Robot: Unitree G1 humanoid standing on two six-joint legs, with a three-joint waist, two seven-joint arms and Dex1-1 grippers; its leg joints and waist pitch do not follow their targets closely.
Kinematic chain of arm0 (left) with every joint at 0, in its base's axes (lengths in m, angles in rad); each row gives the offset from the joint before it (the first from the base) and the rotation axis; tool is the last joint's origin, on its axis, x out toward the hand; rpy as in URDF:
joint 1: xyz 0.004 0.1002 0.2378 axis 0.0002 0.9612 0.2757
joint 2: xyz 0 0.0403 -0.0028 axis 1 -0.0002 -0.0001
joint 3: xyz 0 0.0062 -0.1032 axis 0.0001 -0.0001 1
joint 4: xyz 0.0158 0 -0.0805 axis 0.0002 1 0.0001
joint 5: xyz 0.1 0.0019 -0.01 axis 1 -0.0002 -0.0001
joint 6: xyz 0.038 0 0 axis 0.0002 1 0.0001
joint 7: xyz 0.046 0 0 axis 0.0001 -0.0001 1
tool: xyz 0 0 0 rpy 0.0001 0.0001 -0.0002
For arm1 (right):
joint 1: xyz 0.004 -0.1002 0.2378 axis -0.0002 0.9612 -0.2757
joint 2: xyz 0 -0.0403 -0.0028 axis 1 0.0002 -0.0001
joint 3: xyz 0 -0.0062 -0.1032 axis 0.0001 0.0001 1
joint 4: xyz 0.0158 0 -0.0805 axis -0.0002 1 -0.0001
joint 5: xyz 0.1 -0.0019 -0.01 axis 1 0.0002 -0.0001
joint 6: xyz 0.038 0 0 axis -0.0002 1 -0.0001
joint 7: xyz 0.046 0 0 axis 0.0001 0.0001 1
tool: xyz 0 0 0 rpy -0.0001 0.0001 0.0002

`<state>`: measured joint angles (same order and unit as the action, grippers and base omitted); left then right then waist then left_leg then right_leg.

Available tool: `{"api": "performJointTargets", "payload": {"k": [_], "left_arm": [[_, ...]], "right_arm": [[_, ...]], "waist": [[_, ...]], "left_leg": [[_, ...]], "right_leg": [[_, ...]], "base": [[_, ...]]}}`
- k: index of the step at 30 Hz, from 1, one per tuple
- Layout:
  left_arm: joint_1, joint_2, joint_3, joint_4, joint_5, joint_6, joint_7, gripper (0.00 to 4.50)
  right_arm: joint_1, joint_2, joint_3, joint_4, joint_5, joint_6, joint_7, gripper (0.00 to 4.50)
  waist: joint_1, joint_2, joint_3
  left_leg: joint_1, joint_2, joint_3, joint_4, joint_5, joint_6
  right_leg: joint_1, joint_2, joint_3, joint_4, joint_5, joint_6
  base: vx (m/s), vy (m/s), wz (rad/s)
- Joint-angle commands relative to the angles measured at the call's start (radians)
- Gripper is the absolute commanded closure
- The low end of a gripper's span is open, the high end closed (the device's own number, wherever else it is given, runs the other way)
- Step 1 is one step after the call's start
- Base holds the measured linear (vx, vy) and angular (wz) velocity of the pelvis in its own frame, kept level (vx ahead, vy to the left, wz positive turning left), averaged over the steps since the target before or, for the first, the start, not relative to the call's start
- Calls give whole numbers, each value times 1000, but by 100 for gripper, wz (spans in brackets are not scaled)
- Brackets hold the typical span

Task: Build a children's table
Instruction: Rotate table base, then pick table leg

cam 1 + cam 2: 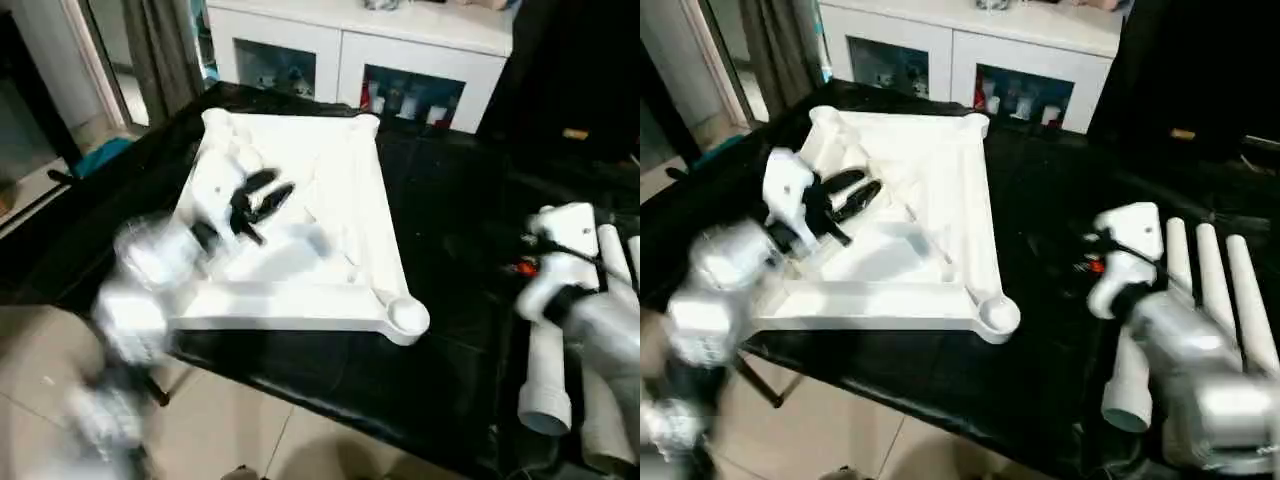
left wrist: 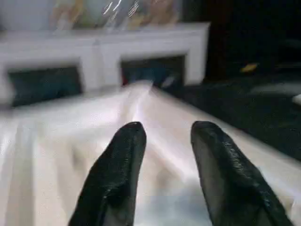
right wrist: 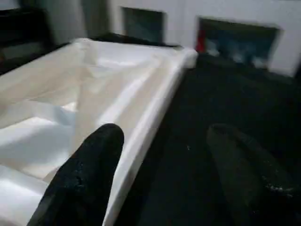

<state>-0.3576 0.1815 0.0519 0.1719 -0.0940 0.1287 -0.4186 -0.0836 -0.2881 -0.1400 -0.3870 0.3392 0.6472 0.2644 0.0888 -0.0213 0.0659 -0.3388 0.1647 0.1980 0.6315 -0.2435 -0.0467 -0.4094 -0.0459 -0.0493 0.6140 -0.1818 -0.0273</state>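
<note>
The white table top [image 1: 300, 230] is lying upside down on the black-draped table [image 1: 450, 250], ribbed underside facing up, occupying the centre of the head views toward 10 o'clock. A round corner socket [image 1: 407, 316] is sitting at its near corner, toward 5 o'clock of the top.

The left gripper [image 1: 262, 203] is hovering over the ribbed underside at about 9 o'clock of the top, its two black fingers [image 2: 117, 174] standing apart and holding nothing.

The right gripper [image 3: 164, 179] is hanging over the black cloth just beside the top's long edge; its fingers [image 3: 89, 174] are spread wide and empty.

The white tube legs [image 1: 1210, 290] are lying side by side at 3 o'clock, beside the right forearm [image 1: 1185, 370].

The white cabinet [image 1: 400, 60] with glass doors is standing at 12 o'clock.
</note>
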Motion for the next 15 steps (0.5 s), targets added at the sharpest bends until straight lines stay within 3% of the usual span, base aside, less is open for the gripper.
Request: {"api": "performJointTargets", "payload": {"k": [1,2,3,4,5,6,7,8,9,10,11,12,13,14,15], "left_arm": [[11,-1,-1,-51,64,-8,56,222],[25,-4,-18,-81,81,-7,66,222],[30,-19,-33,-115,109,24,111,222],[29,-25,-42,-130,121,37,131,222],[25,-23,-71,-147,148,43,138,222],[21,-21,-95,-160,169,54,144,222],[18,-26,-107,-168,168,73,146,222],[19,-41,-112,-173,155,102,152,222],[19,-41,-112,-173,155,102,152,222],[18,-52,-118,-171,160,113,165,222],[14,-69,-131,-170,173,121,173,222],[14,-75,-133,-175,175,136,175,222],[11,-83,-133,-181,180,150,184,222],[6,-86,-129,-189,177,163,188,222],[3,-82,-125,-193,181,164,195,222]], "right_arm": [[29,32,-8,23,-32,10,-90,133],[39,55,-11,26,-38,12,-115,133],[43,82,-17,24,-37,16,-141,133],[41,95,-22,24,-39,20,-156,133],[31,103,-22,29,-51,25,-173,133],[16,98,-14,38,-79,21,-190,133],[0,91,-7,49,-111,13,-210,133],[-17,88,-8,63,-137,3,-235,133],[-17,88,-8,63,-137,3,-235,133],[-33,85,-16,75,-147,-2,-249,133],[-63,80,-32,96,-157,-23,-268,133],[-74,72,-34,101,-159,-16,-270,133],[-93,58,-33,111,-159,-1,-266,133],[-114,41,-25,115,-160,12,-253,133],[-131,41,-29,114,-144,42,-247,133]], "waist": [[4,-13,-66],[25,-28,-65],[58,-31,-59],[66,-35,-55],[75,-26,-50],[69,-25,-48],[27,12,-64],[-14,56,-81],[-6,66,-82],[-4,75,-92],[10,83,-109],[11,87,-120],[-17,72,-116],[-12,52,-120],[-27,2,-126]], "left_leg": [[9,30,4,-46,-171,-33],[21,18,1,-10,-202,-5],[1,7,-25,49,-203,17],[-18,0,-47,78,-194,18],[-42,-8,-93,83,-159,-17],[-31,-12,-102,45,-127,-46],[37,1,-84,-59,-67,-99],[72,196,-110,-127,61,-78],[50,248,-113,-148,133,-94],[41,289,-116,-154,266,-103],[54,301,-83,-127,462,-87],[78,297,-71,-99,586,-76],[51,236,-114,-90,682,78],[76,200,-111,-61,616,264],[43,115,-75,-14,476,373]], "right_leg": [[43,-81,137,-113,-429,-140],[45,-103,204,-133,-488,-156],[75,-151,302,-162,-553,-183],[87,-166,339,-171,-582,-192],[91,-122,366,-158,-548,-196],[70,-51,340,-140,-489,-174],[0,91,240,-94,-309,-67],[-76,53,89,32,-215,10],[-75,28,55,61,-165,18],[-81,5,25,87,-94,17],[-107,-14,-16,121,-29,-12],[-126,-24,-27,124,-7,-32],[-86,-45,-32,131,-38,-21],[-99,-66,-7,87,-39,-55],[-49,-89,16,24,82,-159]], "base": [[4,-2,-32],[4,-2,-32],[-6,32,-26],[-11,94,-35],[-11,94,-35],[-23,122,-46],[-69,140,-31],[-98,214,-42],[-79,152,-21],[-57,108,-20],[0,0,0],[-31,34,-28],[-28,-46,-33],[-28,-46,-33],[-37,-104,-23]]}}
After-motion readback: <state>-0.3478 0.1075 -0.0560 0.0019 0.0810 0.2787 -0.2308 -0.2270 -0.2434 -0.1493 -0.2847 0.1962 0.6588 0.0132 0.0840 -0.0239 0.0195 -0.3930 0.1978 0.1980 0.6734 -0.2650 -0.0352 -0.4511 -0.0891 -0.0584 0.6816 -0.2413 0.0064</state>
